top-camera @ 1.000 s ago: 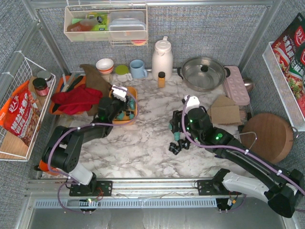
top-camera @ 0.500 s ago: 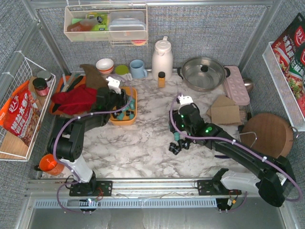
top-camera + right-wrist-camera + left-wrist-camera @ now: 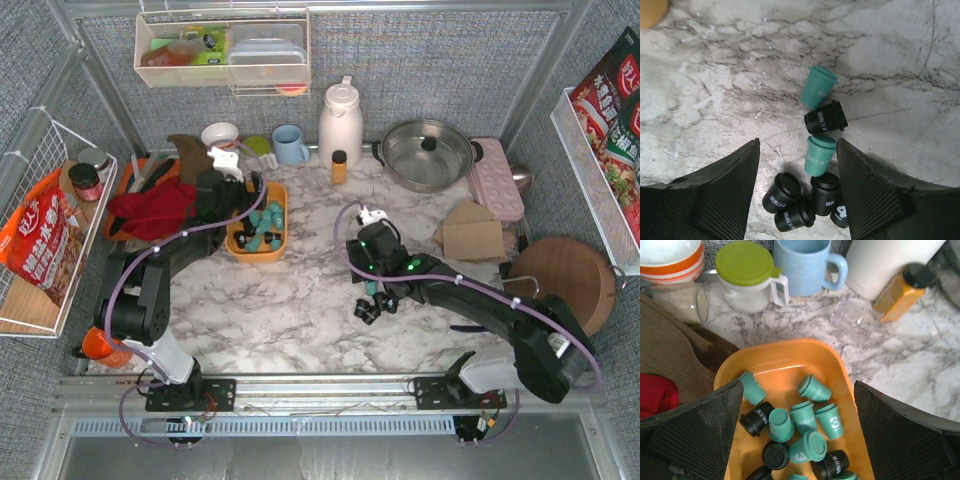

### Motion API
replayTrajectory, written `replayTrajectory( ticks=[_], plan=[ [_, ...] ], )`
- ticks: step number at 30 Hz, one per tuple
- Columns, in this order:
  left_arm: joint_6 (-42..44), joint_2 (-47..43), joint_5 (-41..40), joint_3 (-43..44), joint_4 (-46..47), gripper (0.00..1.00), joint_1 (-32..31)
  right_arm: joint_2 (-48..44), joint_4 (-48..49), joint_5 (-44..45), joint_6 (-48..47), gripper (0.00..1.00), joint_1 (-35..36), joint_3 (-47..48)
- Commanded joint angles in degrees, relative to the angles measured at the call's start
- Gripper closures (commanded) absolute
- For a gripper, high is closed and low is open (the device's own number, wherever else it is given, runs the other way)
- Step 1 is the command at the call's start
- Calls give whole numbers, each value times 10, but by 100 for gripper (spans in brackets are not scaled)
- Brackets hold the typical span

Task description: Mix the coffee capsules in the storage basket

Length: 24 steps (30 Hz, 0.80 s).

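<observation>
Capsules point(image 3: 780, 425), teal and black, sit in the orange basket point(image 3: 785, 357) under the open left gripper point(image 3: 797, 388); right wrist view shows the right gripper point(image 3: 799, 142) open over loose ones

A white thermos jug point(image 3: 340, 122) is standing at the back of the marble table point(image 3: 300, 310), with a blue mug point(image 3: 290, 144) sitting to its left and a small amber bottle point(image 3: 339, 166) standing just in front. A lidded steel pot point(image 3: 427, 152) is resting further right, beside a pink tray point(image 3: 497, 178). A red cloth point(image 3: 150, 212) is lying crumpled at the left (a brown cloth point(image 3: 186, 150) beside it), and a round wooden board point(image 3: 565, 284) is lying at the right edge.
</observation>
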Motion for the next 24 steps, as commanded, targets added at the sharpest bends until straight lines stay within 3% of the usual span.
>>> replayTrajectory(
  ticks=[1,8,24],
  plan=[
    [-49,-18,-38,41,-94,1,0,50,25,22,-16,40,-6,7],
    [-71,-67,-51,12,-66,1,0,122,63,26,18,44,-16,28],
    [-119,-108,-38,0,-61,1,0,178,84,69,89,56,-17,65]
  ],
)
